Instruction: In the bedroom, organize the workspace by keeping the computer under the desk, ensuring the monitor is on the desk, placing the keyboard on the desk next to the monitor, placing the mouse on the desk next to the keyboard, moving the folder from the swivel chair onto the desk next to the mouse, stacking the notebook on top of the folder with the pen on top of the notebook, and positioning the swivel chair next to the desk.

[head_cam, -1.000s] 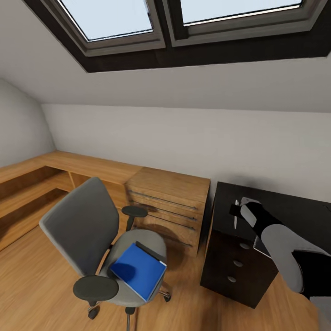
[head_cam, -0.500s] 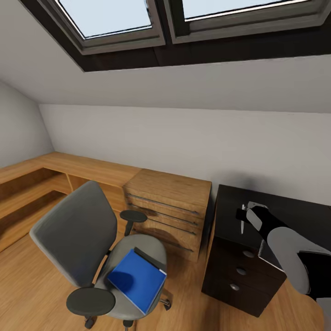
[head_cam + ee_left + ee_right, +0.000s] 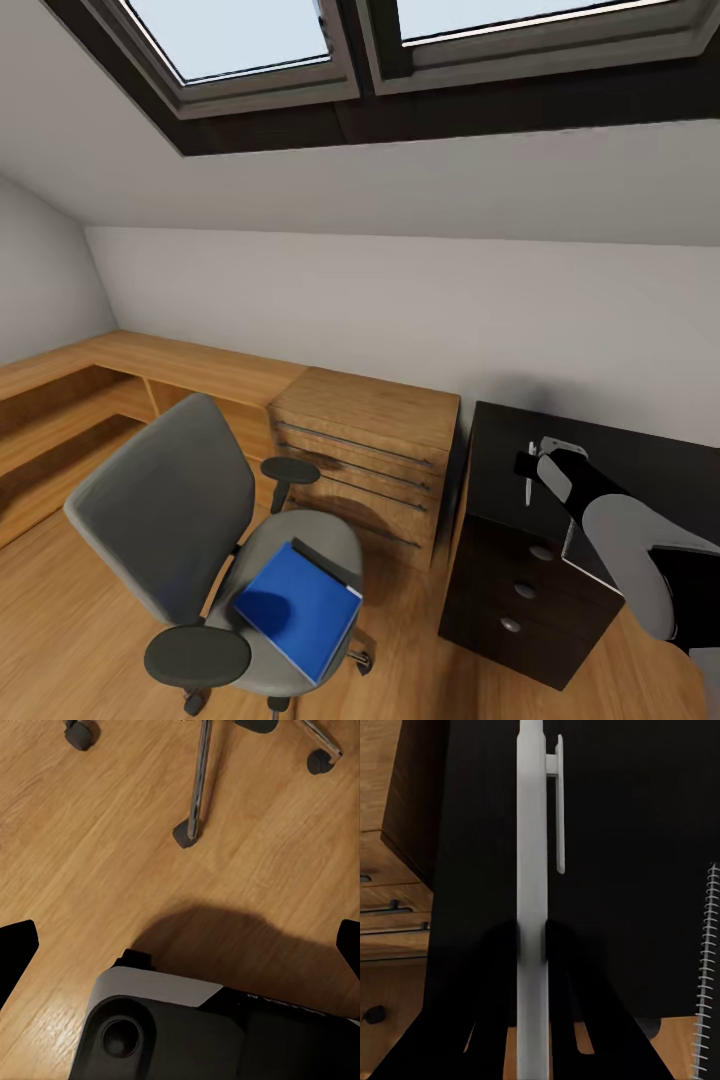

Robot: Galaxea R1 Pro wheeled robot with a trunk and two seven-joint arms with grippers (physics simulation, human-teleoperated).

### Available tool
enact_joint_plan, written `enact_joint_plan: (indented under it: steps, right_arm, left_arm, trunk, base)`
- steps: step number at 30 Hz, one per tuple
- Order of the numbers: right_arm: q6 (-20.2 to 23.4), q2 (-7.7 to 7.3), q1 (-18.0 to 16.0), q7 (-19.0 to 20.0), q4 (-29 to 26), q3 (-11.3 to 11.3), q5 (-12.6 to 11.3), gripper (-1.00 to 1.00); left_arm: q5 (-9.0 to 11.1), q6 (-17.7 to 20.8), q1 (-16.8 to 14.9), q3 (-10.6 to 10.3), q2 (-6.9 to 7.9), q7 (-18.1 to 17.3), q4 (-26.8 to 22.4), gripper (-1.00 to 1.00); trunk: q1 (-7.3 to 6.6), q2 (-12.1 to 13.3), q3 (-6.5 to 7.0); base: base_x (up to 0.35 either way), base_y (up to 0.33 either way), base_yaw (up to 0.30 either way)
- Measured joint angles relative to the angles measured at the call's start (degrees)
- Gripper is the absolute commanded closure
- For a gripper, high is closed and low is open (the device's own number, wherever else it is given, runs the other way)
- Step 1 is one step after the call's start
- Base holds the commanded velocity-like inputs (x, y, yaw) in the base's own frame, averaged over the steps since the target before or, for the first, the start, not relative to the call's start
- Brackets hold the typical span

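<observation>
The right arm reaches out over the black desk (image 3: 640,460), its gripper (image 3: 531,468) clamped on the pen (image 3: 532,907) (2 dark fingers pinch its barrel). The blue folder (image 3: 297,606) lies on the swivel chair (image 3: 190,530), well apart. Nothing has moved since half a second ago.

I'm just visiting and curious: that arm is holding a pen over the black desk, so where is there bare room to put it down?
The desk shows bare black top between its left edge and the right gripper holding the pen. The wooden cabinet top beside it is bare too. The swivel chair seat is crowded by the folder.
</observation>
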Motion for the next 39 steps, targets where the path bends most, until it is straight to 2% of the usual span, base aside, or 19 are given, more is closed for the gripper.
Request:
enact_joint_plan:
  steps: [3, 26, 29, 30, 32, 36, 39]
  right_arm:
    - [0.08, 0.0, 0.0, 0.01, -0.07, -0.01, -0.08, 1.0]
    - [0.74, -0.05, 0.0, 0.09, -0.2, -0.04, -0.26, 1.0]
    - [0.84, -0.06, 0.0, 0.09, -0.2, -0.03, -0.27, 1.0]
    - [0.86, -0.08, 0.0, 0.09, -0.2, -0.03, -0.26, 1.0]
    - [0.87, -0.11, 0.0, 0.08, -0.2, -0.03, -0.25, 1.0]
    - [0.87, -0.14, 0.0, 0.03, -0.2, -0.03, -0.2, 1.0]
    - [0.87, -0.14, 0.0, 0.02, -0.2, -0.01, -0.18, 1.0]
  left_arm:
    - [0.0, -0.02, 0.0, 0.0, 0.01, 0.06, -0.02, -1.0]
    - [-0.03, -0.54, 0.0, 0.02, 0.01, 0.28, -0.01, -1.0]
    - [-0.04, -4.78, 0.01, 0.07, -0.01, 0.27, 0.03, -1.0]
    - [-0.04, -10.45, 0.01, 0.02, -0.06, 0.24, 1.1, -1.0]
    - [-0.01, -13.07, 0.02, -0.16, -0.07, 0.21, 2.11, -1.0]
    - [-0.03, -15.5, 0.01, -0.4, -0.08, 0.18, 3.15, -1.0]
    - [-0.03, -15.73, 0.01, -0.43, -0.09, 0.16, 3.25, -1.0]
  trunk:
    - [0.0, 0.0, 0.0]
    - [5.05, -9.22, -4.13]
    - [5.71, -10.42, -4.67]
    - [5.93, -10.82, -4.85]
    - [6.37, -11.63, -5.21]
    - [7.25, -13.23, -5.93]
    - [7.91, -14.44, -6.47]
  base:
    - [0.0, 0.0, 0.0]
    - [0.0, 0.0, 0.0]
    - [0.0, 0.0, 0.0]
    - [0.0, 0.0, 0.0]
    - [0.0, 0.0, 0.0]
    - [0.0, 0.0, 0.0]
    - [0.0, 0.0, 0.0]
